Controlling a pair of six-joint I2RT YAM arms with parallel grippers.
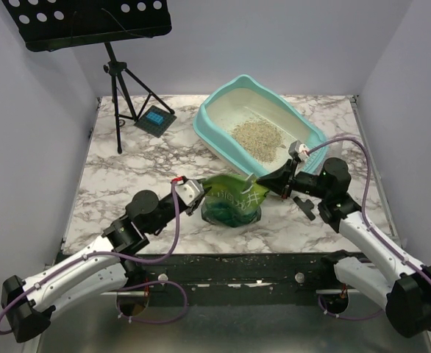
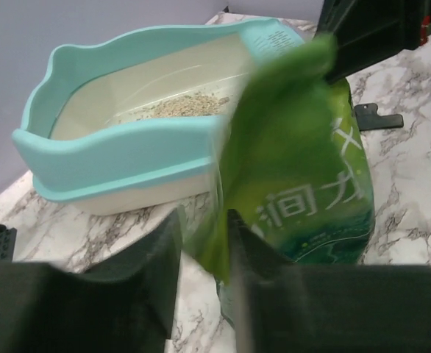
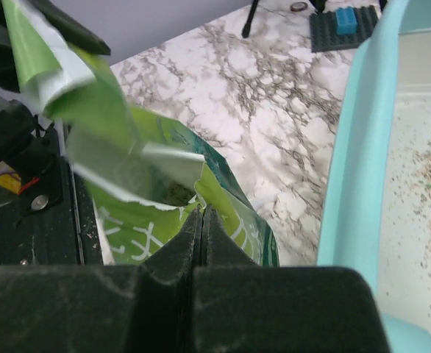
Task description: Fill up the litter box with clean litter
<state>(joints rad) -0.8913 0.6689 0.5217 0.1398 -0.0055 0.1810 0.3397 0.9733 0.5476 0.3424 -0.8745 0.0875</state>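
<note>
Closest to me, the left pincer [image 2: 204,224] is sitting a little bit open, with the side edge of the shiny green foil bag [image 1: 234,202] lying loose between its fingers. The right pincer [image 3: 201,213] is squeezing tight on the bag's torn top. I think the bag is floppy, slippery and heavy at the bottom, so both top edges look best to grab. Behind it, the big turquoise plastic litter box [image 2: 120,151] is resting on the marbled worktop [image 1: 127,169], holding a small heap of tan litter grains [image 1: 258,136]. Far back, a black music stand [image 1: 90,22] is standing by pale walls.
</note>
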